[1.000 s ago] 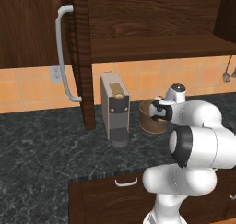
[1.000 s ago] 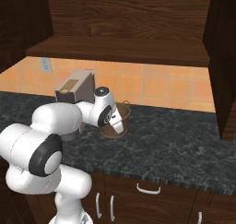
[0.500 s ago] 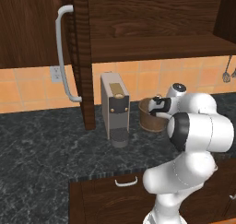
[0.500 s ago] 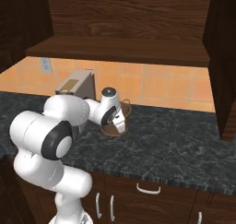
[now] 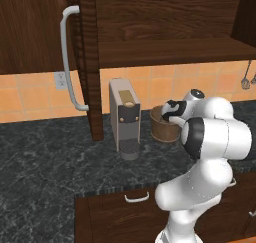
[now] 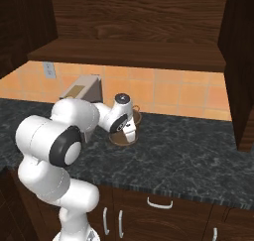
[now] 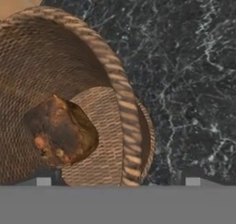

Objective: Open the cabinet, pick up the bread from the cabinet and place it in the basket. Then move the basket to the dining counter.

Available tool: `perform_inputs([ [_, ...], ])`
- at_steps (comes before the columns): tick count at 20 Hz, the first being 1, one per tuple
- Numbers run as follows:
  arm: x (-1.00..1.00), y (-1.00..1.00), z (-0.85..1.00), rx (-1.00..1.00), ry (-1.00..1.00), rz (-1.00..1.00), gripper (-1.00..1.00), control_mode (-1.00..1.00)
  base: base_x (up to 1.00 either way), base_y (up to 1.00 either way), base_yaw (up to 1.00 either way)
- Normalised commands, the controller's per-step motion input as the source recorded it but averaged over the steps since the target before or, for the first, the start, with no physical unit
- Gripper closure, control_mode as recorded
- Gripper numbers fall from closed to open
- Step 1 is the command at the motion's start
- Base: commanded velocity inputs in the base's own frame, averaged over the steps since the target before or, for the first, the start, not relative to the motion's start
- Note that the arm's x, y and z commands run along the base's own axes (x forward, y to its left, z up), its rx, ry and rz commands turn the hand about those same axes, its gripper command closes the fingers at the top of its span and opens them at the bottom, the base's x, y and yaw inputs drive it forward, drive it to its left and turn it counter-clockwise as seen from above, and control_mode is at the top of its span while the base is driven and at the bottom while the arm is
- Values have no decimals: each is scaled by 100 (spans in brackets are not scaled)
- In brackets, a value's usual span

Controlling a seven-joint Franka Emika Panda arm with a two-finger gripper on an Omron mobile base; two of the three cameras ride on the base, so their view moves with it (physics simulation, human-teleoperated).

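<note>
The basket [image 7: 110, 75] stands on the black granite counter beside the coffee machine, and the bread [image 7: 62, 131] lies on its woven floor. My gripper [image 7: 118, 181] hangs open just above the basket's near rim. One fingertip [image 7: 44, 181] is over the inside and the other is over the counter outside, with nothing held. The left base view has the hand [image 5: 170, 109] at the top of the basket [image 5: 162, 129], and so does the right base view, with the hand [image 6: 128, 128] over the basket [image 6: 119, 139]. The cabinet [image 5: 170, 52] is open, its doors [image 5: 35, 32] swung left and right. The dining counter is out of view.
A grey coffee machine [image 5: 125, 119] stands just left of the basket. The open door's silver handle [image 5: 70, 62] juts out at upper left. The cabinet's other open door hangs above the counter at right. Drawers with silver pulls [image 5: 137, 198] sit below the counter edge.
The arm's elbow has swung in and forward while the hand shifted slightly over the basket. The jaws stay wide apart and the bread lies in the basket.
</note>
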Motion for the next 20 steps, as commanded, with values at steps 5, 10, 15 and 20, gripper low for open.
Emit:
perform_inputs([
  [5, 0, 11, -30, 1, -8, -6, 100, -100, 0, 0, 0],
  [10, -4, -3, -11, 6, -1, -4, 100, -100, 0, 0, 0],
  [15, -72, -26, 99, 17, -8, 0, 100, -100, 0, 0, 0],
  [20, -100, -69, 100, 11, -2, -3, 100, -100, 0, 0, 0],
])
